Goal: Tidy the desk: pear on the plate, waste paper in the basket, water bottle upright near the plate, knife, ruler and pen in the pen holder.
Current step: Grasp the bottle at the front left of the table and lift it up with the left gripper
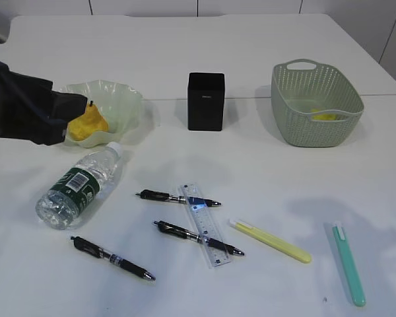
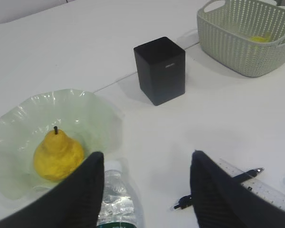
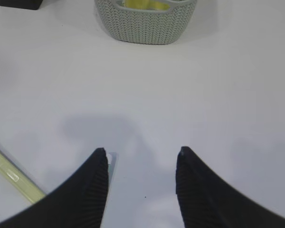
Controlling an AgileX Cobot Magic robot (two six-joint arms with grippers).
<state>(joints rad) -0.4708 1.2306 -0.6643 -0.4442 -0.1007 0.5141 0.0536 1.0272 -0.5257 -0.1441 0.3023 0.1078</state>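
Note:
The yellow pear [image 2: 57, 154] sits upright in the pale green ruffled plate [image 2: 92, 111]. My left gripper [image 2: 147, 156] hangs open just beside it with nothing between the fingers, above the cap end of the water bottle [image 1: 79, 185], which lies on its side. The black pen holder [image 1: 206, 101] stands mid-desk. Yellow waste paper [image 1: 325, 115] lies in the sage basket [image 1: 317, 79]. The clear ruler [image 1: 204, 224] lies among three black pens [image 1: 178, 197]. A yellow knife [image 1: 270, 241] lies to its right. My right gripper [image 3: 141, 150] is open over bare desk.
A teal cutter [image 1: 348, 264] lies at the front right, its tip beside my right gripper's left finger [image 3: 97, 175]. The left arm's dark sleeve [image 1: 26, 102] covers the plate's left side in the exterior view. White desk [image 1: 264, 165] stretches between pen holder and pens.

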